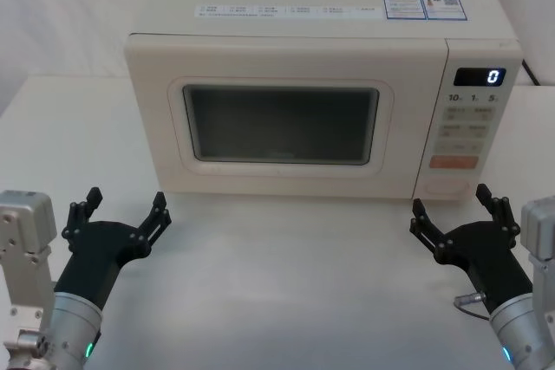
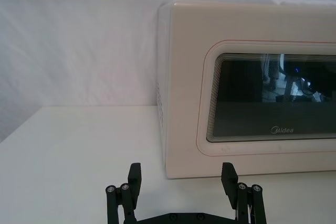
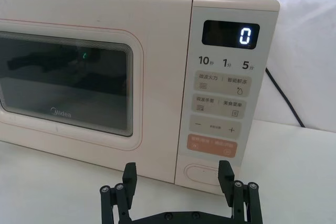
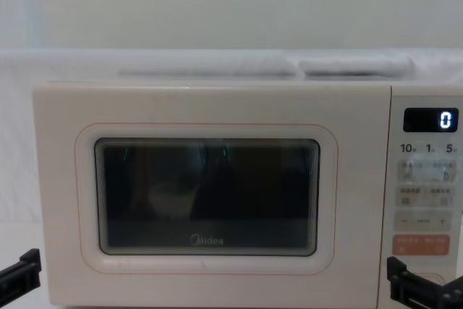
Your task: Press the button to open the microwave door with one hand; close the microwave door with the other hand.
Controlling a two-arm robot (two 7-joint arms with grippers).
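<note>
1. Microwave [image 1: 321,110] sits at the back of the white surface [image 1: 286,283], microwave door [image 1: 282,123] flush shut.
2. Left gripper [image 1: 126,214] and right gripper [image 1: 460,214] – both spread, hovering near the front corners, bare surface between.
3. Right wrist view catches the oval button [image 3: 202,174] – barely visible from the head.

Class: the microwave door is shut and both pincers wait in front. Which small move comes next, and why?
Probably ease the right pincer forward to the oval button at the panel's foot: the microwave door is shut, and that open pincer already sits right before the button. The left pincer waits, open, near the door's left corner.

black ridged left hand [image 1: 124,213] and right hand [image 1: 455,211], silver wrists, green light left, blue light right.
</note>
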